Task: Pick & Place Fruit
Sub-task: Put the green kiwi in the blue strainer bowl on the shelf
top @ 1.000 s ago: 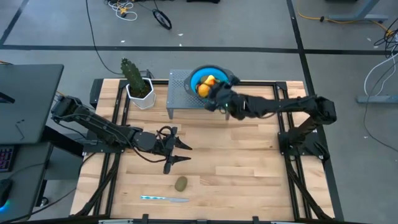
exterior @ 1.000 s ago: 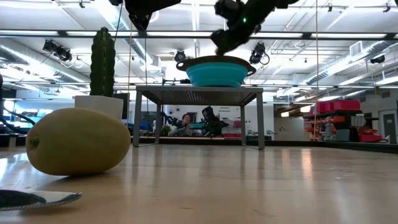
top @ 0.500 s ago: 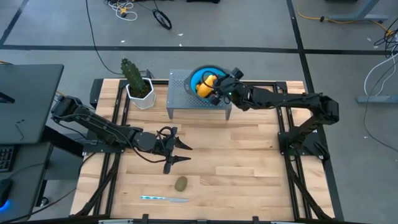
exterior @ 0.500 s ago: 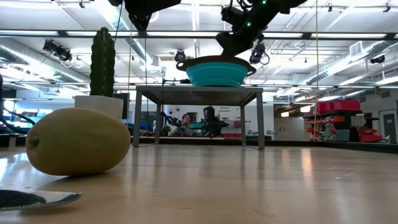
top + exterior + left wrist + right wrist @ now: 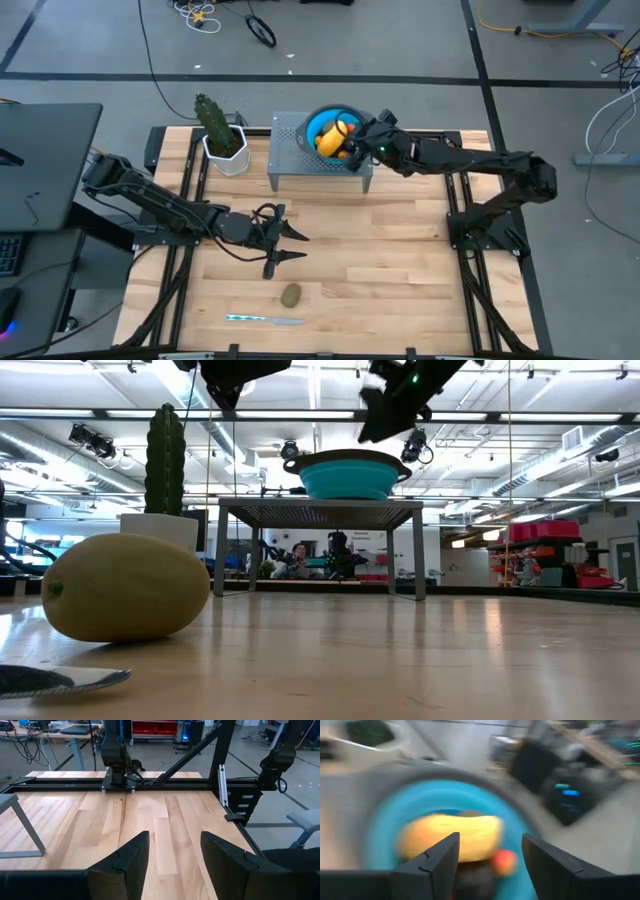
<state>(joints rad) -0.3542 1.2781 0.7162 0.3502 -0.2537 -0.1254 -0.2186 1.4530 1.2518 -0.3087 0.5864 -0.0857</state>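
Yellow-orange oblong fruit lay in the blue round bowl on the grey metal stand, far centre, just ahead of the right gripper, jaws apart and empty. Olive-green oval fruit sat near-left, nearer than the left gripper, jaws parted, holding nothing.

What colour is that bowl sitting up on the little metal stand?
The bowl is bright turquoise blue with a dark rim, clearest in the low view.
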